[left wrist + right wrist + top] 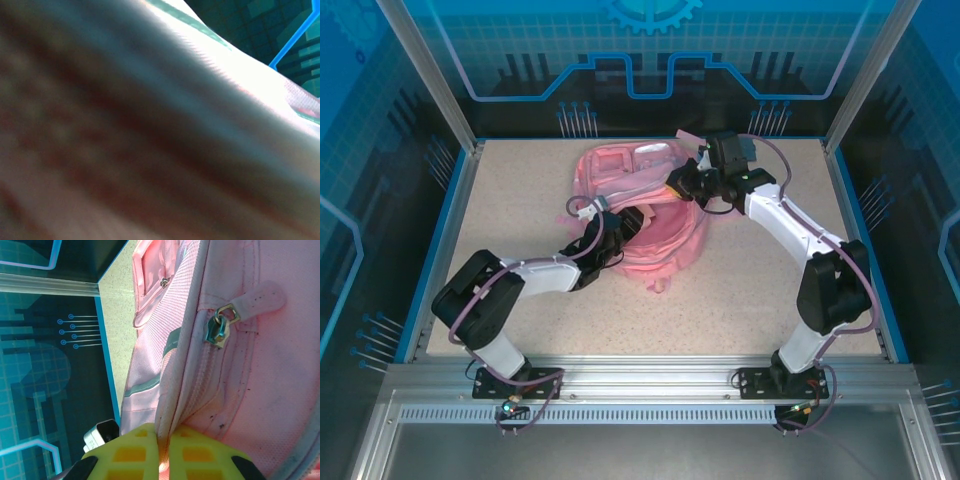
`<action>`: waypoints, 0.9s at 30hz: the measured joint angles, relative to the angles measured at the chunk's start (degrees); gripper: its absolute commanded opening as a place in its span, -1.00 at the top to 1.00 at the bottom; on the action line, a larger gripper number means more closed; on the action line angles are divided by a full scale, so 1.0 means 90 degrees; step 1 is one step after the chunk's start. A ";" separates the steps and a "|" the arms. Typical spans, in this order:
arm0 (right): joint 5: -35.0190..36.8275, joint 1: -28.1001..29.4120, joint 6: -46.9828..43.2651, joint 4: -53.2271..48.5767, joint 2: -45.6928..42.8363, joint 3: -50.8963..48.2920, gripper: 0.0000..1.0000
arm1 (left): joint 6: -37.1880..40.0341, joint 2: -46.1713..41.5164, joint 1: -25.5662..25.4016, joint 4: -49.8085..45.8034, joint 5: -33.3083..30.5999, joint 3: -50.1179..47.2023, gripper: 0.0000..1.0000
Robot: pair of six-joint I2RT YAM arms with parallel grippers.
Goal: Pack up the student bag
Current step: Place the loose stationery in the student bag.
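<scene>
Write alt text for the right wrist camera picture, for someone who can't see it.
The right claw, its yellow pads shut, pinches a seam of the soft pink fabric backpack at the bottom of the picture. Above it sits a small metal zip slider with a pink pull tab; a speckled beige table shows at left.

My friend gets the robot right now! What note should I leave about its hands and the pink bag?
Right hand: shut on the zip edge of the soft pink fabric backpack.
Left hand: pushed in among the backpack's folds; open or shut can't be told.
Backpack: lying mid-table on the speckled tabletop.
Done: the bag's edge is gripped.
Left: what's inside is hidden, so check there first, then probably zip it shut.
</scene>
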 measured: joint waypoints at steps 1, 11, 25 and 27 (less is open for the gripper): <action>-0.0015 0.0002 0.0019 0.0034 0.0000 -0.0017 0.81 | -0.0063 0.0112 0.0034 0.0153 0.0000 0.0000 -0.07; -0.0046 0.0002 0.0070 0.0172 -0.0017 -0.0104 0.81 | -0.0391 0.0580 0.0189 0.0797 0.0005 0.0012 -0.53; -0.0274 0.0100 0.0068 0.0090 -0.0095 -0.0112 0.81 | -0.0376 -0.0680 0.0406 -0.1729 0.0806 0.0012 -0.66; -0.0291 0.0109 0.0063 0.0049 -0.0095 -0.0112 0.82 | -0.0359 -0.0843 0.0415 -0.2008 0.0901 0.0012 -0.64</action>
